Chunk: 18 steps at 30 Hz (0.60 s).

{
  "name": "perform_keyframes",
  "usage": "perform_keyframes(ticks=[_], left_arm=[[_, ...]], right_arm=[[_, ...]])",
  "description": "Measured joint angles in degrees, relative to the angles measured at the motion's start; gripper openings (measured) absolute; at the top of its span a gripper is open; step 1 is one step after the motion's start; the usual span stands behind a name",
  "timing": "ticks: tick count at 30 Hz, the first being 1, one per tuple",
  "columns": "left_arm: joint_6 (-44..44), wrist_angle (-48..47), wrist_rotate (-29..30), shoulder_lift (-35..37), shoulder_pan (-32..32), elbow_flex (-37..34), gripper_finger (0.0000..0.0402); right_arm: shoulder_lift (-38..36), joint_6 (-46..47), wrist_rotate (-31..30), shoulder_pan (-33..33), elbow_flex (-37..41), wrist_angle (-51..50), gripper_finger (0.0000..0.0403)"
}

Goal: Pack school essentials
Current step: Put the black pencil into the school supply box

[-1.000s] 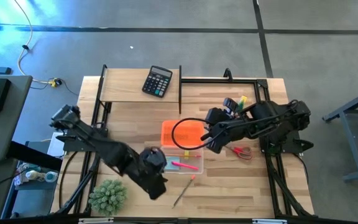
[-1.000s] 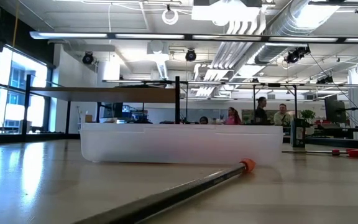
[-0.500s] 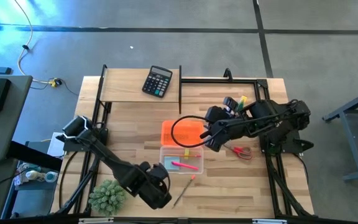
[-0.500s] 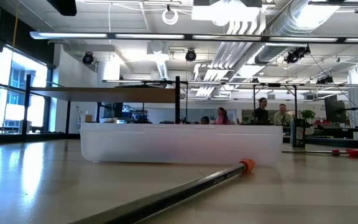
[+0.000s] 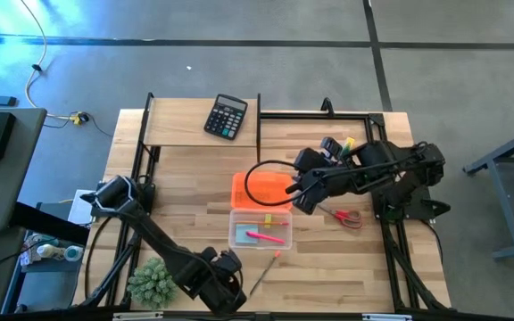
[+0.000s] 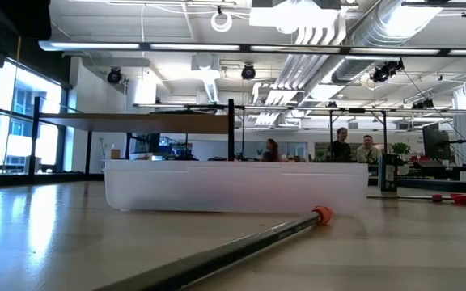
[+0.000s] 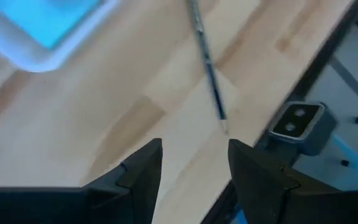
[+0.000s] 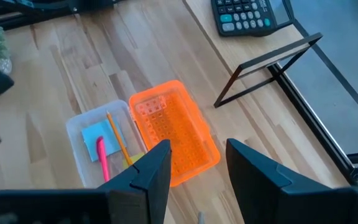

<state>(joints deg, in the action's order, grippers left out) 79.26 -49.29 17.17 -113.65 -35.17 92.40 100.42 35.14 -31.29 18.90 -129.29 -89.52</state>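
A clear plastic box (image 5: 260,228) sits mid-table and holds the pale blue note pad (image 8: 94,138), the pink pen (image 8: 101,157) and a thin pencil (image 8: 118,140). Another thin dark pencil (image 5: 262,273) with an orange end lies flat on the wood near the table's near edge. My left gripper (image 5: 228,283) hovers open just left of it. In the left wrist view the pencil (image 7: 206,70) lies ahead of the open fingers (image 7: 194,149). My right gripper (image 5: 298,202) hangs open at the right edge of the orange tray (image 5: 259,189). The red-handled scissors (image 5: 347,216) lie right of the box.
The black calculator (image 5: 227,117) lies on a raised shelf at the far edge. The spiky green plant (image 5: 153,281) stands at the near left corner, close to my left arm. A yellow-and-green item (image 5: 348,143) shows behind the right arm. A small camera (image 7: 297,122) sits at the near edge.
My left gripper has moved from beside the clear box toward the table's near edge and now hangs beside the loose pencil. My right gripper has shifted slightly toward the far edge. The box, its contents and the pencil have stayed put.
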Motion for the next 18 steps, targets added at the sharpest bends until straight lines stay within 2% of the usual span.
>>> perform_keyframes(ticks=[18], left_arm=[[-2.3, 10.8, -4.0, -6.9, -0.3, 0.0, 0.0172]], right_arm=[[0.0, 1.0, 0.0, -1.7, 0.0, 0.1, 0.0144]])
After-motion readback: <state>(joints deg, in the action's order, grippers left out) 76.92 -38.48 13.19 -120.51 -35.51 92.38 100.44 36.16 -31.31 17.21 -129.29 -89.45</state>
